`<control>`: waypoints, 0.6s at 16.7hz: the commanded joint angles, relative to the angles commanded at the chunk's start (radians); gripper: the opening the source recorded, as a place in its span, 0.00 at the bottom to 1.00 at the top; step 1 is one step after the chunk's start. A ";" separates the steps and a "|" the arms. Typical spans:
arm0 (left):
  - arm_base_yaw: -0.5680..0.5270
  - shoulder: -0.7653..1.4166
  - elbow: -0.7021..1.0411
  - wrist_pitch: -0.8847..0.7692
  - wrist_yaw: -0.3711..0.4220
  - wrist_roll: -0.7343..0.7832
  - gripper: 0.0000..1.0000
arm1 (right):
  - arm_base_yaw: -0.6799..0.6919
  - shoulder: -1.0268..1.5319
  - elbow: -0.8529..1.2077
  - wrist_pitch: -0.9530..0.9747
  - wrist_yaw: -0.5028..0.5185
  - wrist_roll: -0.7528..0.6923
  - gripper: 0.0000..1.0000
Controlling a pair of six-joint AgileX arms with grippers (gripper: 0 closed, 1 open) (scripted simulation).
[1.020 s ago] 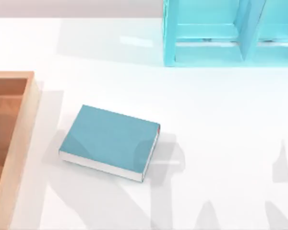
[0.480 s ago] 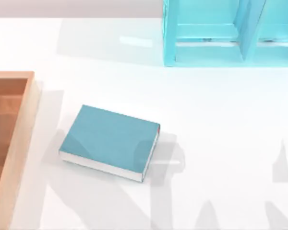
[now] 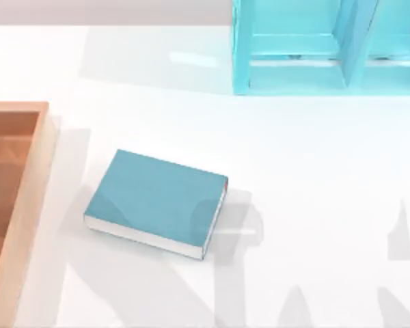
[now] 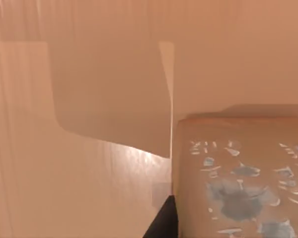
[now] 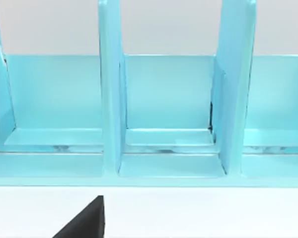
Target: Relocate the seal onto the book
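The teal-blue book (image 3: 157, 201) lies flat on the white table, left of centre in the top view, with its white page edges facing the front and right. In the left wrist view the seal (image 4: 238, 178), a tan-brown wooden block with a pale blotchy mark on its face, stands very close to the camera on the wooden floor of the tray (image 4: 89, 173). A dark part of my left gripper (image 4: 161, 220) shows right beside the seal. My right gripper (image 5: 84, 220) shows as a dark tip over the white table, facing the rack.
The orange-brown wooden tray (image 3: 27, 205) takes up the table's left edge, close to the book. A light-blue shelf rack (image 3: 328, 48) with upright dividers (image 5: 111, 99) stands at the back right. Bare white table spreads right of the book.
A small dark spot at the tray's left edge in the top view one second ago is gone. The shading on the tray floor has shifted slightly. The book has not moved.
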 joint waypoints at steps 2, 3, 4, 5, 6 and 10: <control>0.000 0.000 0.000 0.000 0.000 0.000 0.00 | 0.000 0.000 0.000 0.000 0.000 0.000 1.00; 0.000 0.000 0.000 0.000 0.000 0.000 0.00 | 0.000 0.000 0.000 0.000 0.000 0.000 1.00; -0.002 -0.002 0.000 0.000 0.000 0.001 0.00 | 0.000 0.000 0.000 0.000 0.000 0.000 1.00; -0.003 -0.003 0.002 -0.002 0.000 0.000 0.00 | 0.000 0.000 0.000 0.000 0.000 0.000 1.00; -0.006 -0.005 0.012 -0.013 0.001 -0.005 0.00 | 0.000 0.000 0.000 0.000 0.000 0.000 1.00; -0.067 -0.028 0.111 -0.128 0.003 -0.073 0.00 | 0.000 0.000 0.000 0.000 0.000 0.000 1.00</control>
